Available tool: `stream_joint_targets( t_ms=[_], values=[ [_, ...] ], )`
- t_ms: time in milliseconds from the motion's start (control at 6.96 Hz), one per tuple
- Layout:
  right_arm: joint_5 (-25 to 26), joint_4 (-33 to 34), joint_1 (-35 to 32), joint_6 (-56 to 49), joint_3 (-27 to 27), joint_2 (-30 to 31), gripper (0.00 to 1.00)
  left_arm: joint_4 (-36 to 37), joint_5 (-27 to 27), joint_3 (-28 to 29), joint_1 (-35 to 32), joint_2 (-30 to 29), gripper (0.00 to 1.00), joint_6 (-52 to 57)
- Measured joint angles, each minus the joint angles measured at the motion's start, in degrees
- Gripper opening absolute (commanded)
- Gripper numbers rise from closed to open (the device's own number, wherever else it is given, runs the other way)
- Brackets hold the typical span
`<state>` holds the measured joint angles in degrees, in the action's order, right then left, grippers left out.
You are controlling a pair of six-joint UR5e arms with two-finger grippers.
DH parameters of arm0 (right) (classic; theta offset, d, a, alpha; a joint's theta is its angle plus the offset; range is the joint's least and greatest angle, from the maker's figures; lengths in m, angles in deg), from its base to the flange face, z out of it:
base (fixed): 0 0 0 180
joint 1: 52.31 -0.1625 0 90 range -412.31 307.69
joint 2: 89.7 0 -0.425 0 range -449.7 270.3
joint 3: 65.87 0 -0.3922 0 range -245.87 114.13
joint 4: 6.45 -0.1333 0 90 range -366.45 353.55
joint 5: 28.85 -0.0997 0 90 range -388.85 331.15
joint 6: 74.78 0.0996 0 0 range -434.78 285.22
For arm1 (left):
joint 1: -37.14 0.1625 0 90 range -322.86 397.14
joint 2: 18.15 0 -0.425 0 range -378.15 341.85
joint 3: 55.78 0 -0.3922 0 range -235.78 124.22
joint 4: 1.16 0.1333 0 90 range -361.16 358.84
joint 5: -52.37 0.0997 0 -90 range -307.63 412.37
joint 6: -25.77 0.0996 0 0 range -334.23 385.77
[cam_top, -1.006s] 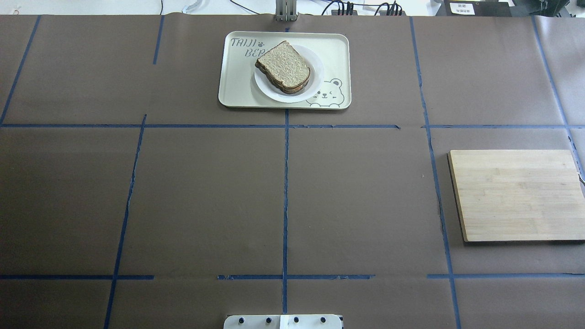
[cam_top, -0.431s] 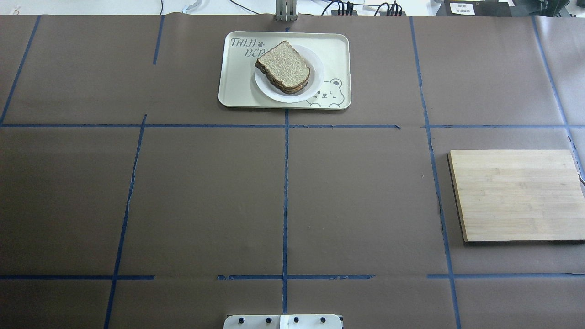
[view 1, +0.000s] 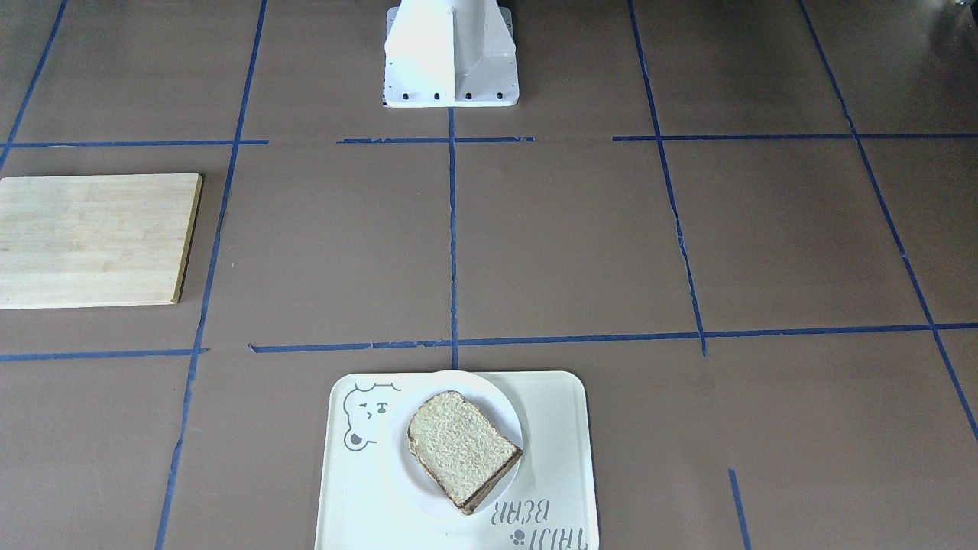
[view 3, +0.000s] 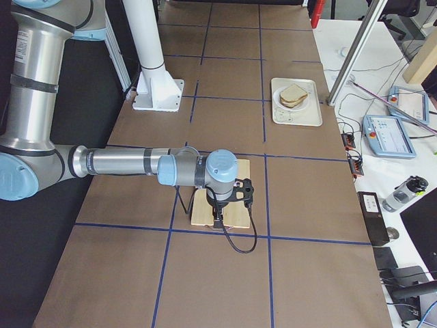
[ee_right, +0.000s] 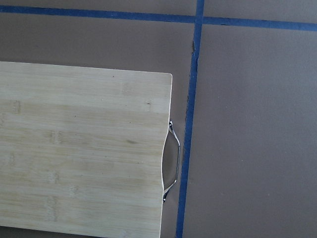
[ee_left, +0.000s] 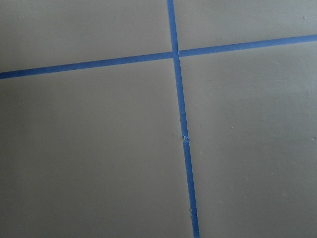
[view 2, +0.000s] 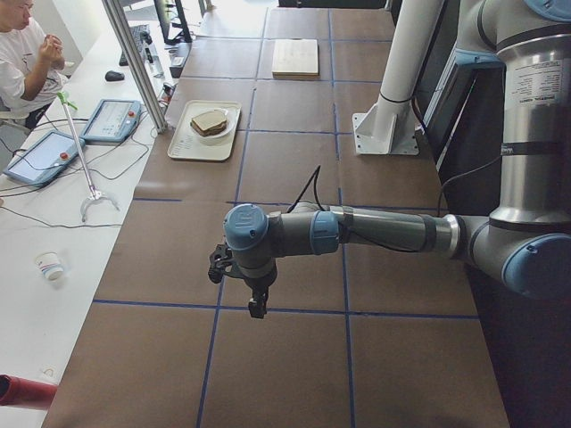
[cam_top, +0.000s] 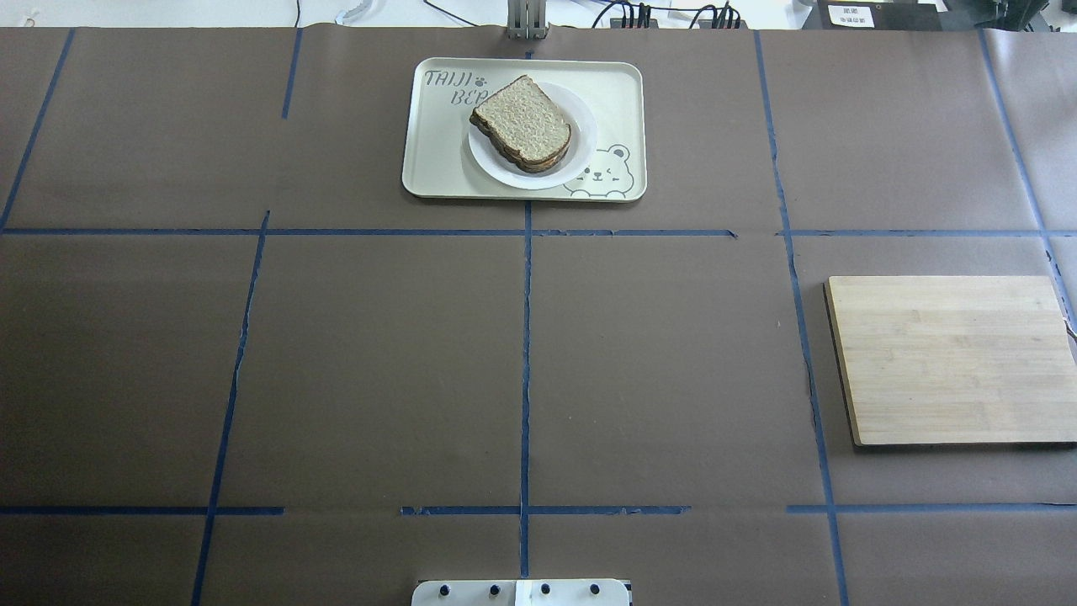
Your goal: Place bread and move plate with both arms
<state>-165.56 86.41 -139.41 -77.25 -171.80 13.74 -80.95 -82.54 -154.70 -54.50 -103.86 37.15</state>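
Bread is sitting flat on the white plate, and that's on the tray with the bear drawing, at the edge of the surface across from the robot. The left end effector hangs over bare surface and the right end effector over the cutting board, both well apart from the tray. Can't tell how open either one is, and neither looks to be holding anything.

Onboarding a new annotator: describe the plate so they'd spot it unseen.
On the brown table, find the cream rectangular tray at the middle of the edge farthest from the robot. The plate lies on it, under a bread slice. It is the only round, plain white thing; the tray has a bear drawing.
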Motion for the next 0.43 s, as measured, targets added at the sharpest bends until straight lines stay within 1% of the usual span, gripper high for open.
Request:
stream_joint_targets(
  t_ms=[431],
  values=[
    [0.0,-0.1,0.0,0.1,0.0,0.0,1.00,0.0,-0.2,0.4,0.1,-0.2,1.00,-0.1]
  ],
)
